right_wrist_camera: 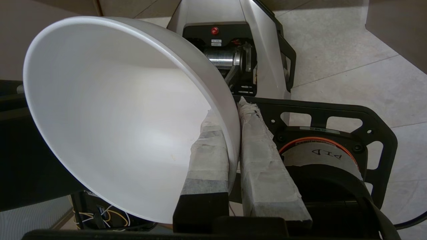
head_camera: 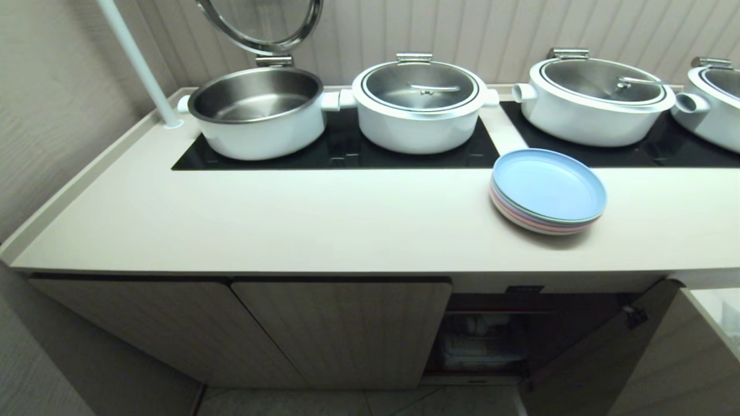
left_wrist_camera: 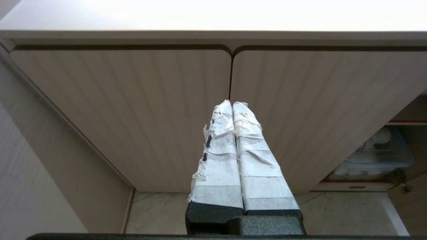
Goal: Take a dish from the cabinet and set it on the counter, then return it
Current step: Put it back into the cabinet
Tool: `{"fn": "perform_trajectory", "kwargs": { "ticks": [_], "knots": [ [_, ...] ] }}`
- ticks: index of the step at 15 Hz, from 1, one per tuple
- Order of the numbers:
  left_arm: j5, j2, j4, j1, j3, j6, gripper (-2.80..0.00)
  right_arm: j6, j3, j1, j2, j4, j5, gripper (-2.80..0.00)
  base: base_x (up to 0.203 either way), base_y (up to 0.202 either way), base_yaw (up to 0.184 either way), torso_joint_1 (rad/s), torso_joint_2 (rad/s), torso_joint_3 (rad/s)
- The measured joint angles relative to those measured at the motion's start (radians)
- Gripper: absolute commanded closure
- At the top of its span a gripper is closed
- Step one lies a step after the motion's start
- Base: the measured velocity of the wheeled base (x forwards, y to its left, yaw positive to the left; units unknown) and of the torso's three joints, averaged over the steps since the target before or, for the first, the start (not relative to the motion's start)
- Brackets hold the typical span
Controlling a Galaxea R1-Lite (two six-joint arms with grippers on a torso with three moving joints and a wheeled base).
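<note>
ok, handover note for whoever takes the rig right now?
Right gripper: shut on the rim of a white bowl, held over the floor, off the head view.
Left gripper: shut, empty, parked facing the closed cabinet doors.
Cabinet right door open.
Counter: bowl not on it; stack of plates there.
Done: bowl taken out.
Left: set it on the counter, then return it.

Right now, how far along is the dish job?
Done: one cabinet door stands open, and the right gripper is shut on the rim of a white bowl, held over the floor. In hand: carrying it. Left: the bowl is not on the counter, where only a stack of plates sits; setting down and returning remain. The left gripper is shut, idle before the closed doors.
</note>
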Motion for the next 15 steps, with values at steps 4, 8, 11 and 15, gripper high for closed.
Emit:
{"fn": "perform_trajectory", "kwargs": {
  "ticks": [4,8,11,15],
  "knots": [
    [-0.001,0.0,-0.001,0.0,0.0,0.0,0.0,0.021,0.0,0.01,0.0,-0.001,-0.001,0.0,0.0,0.0,0.0,-0.143,0.31,0.17],
    [0.0,0.0,0.0,0.0,0.0,0.0,0.0,0.021,0.001,0.018,0.0,0.0,-0.002,0.0,0.0,0.0,0.0,-0.153,0.32,0.172],
    [0.0,0.0,0.0,0.0,0.0,0.0,0.0,0.021,0.003,0.019,0.0,-0.002,-0.002,0.0,0.0,0.0,0.0,-0.155,0.34,0.183],
    [0.0,0.0,0.0,0.0,0.0,0.0,0.0,0.021,0.003,0.019,0.001,-0.002,-0.002,0.0,0.0,0.0,0.0,-0.17,0.36,0.196]
  ]
}}
